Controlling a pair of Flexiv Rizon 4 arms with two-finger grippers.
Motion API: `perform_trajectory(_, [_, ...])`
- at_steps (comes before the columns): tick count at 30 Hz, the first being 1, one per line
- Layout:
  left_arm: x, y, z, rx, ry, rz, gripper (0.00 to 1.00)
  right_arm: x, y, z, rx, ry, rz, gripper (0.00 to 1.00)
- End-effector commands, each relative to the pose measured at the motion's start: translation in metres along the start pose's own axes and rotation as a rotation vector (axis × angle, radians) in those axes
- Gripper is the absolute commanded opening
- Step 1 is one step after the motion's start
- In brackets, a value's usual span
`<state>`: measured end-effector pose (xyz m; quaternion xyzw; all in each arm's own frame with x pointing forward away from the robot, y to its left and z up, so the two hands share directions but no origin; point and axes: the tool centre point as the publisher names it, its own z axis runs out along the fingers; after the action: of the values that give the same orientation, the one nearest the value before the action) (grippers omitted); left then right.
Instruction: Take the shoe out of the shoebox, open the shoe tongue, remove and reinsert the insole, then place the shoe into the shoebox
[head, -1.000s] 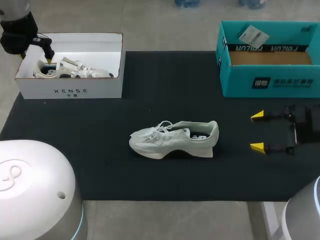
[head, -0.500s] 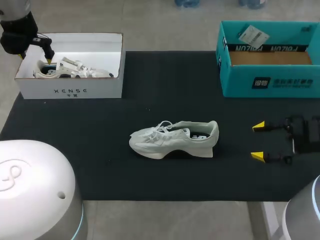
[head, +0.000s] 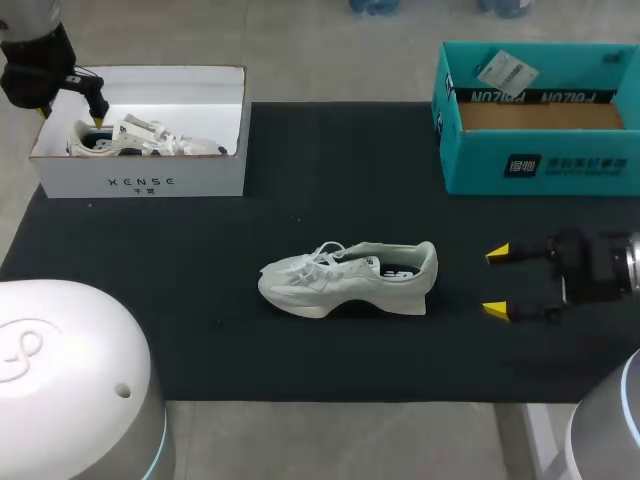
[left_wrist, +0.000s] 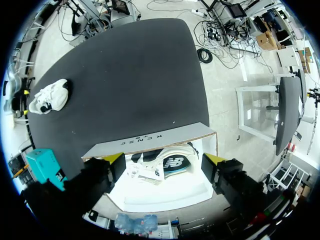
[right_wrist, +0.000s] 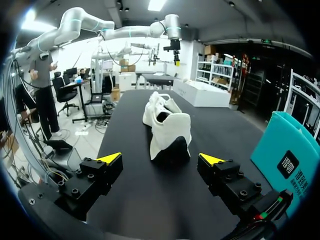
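Plainly the right tool (head: 496, 281), tips held apart, is the nearer one, facing the heel of the shoe (head: 347, 278), which lies at the middle of the worktop (head: 180, 260), its long axis in line with that tool.

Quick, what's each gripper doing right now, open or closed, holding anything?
Left gripper: open, holding nothing, over the white cardboard shoebox.
Right gripper: open, holding nothing, at the heel of the pale grey sneaker.

The black table (head: 180, 310) bears a white shoebox (head: 140, 178), a teal box (head: 540, 165) and a pale shoe (head: 340, 282).
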<state>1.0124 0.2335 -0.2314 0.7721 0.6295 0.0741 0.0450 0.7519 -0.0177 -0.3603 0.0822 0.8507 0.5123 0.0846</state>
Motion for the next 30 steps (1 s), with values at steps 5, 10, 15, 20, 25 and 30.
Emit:
perform_trajectory(5, [0.0,-0.001,0.0,-0.003,0.001,0.0,1.0,-0.011,-0.012,0.016,-0.004,0.017,-0.005,1.0])
perform_trajectory(10, [0.0,-0.001,0.0,-0.003,0.001,0.0,1.0,-0.015,-0.017,0.018,-0.016,0.025,-0.016,1.0])
perform_trajectory(15, [0.0,-0.001,0.0,-0.003,0.001,0.0,1.0,-0.019,-0.016,0.025,-0.018,0.038,-0.027,1.0])
perform_trajectory(20, [0.0,-0.001,0.0,-0.003,0.001,0.0,1.0,-0.024,-0.017,0.034,-0.027,0.048,-0.034,1.0])
perform_trajectory(25, [0.0,-0.001,0.0,-0.003,0.001,0.0,1.0,-0.028,-0.016,0.047,-0.038,0.063,-0.044,1.0])
perform_trajectory(30, [0.0,-0.001,0.0,-0.003,0.001,0.0,1.0,-0.029,-0.018,0.059,-0.053,0.071,-0.044,1.0])
